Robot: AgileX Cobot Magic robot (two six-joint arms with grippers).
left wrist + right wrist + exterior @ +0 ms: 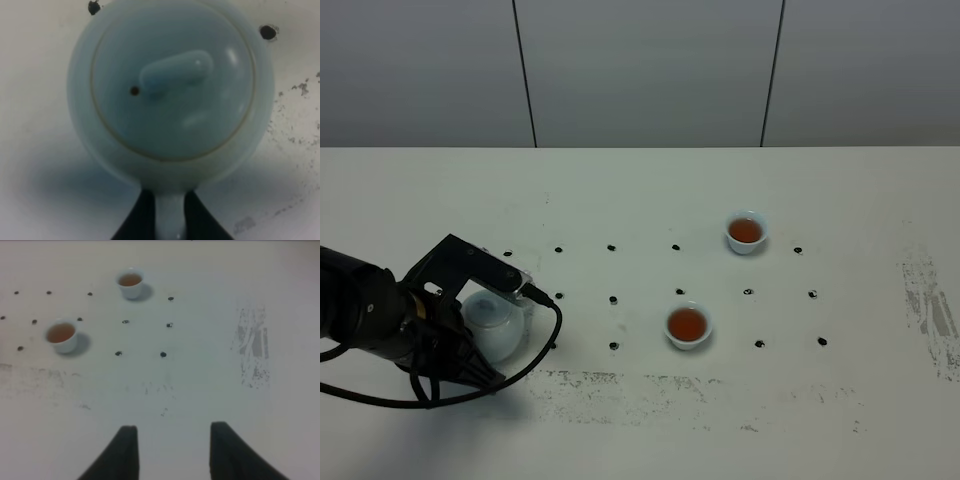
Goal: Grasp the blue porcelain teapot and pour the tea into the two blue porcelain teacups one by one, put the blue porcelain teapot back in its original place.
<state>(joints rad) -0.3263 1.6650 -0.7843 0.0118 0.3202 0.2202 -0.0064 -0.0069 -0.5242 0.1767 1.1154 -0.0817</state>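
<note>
Left gripper fingers clamp the teapot handle, pot low at worktop front-left; 2 teacups beyond hold tea; right fingers apart, holding nothing; set down level, then release.

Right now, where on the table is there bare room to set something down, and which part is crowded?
Bare: the far strip between the wall and the far teacup, the right side beyond both cups around the scuffed patch, and the middle between the teapot and the near teacup. Crowded: the near left corner, where the left gripper holds the teapot's handle.
</note>
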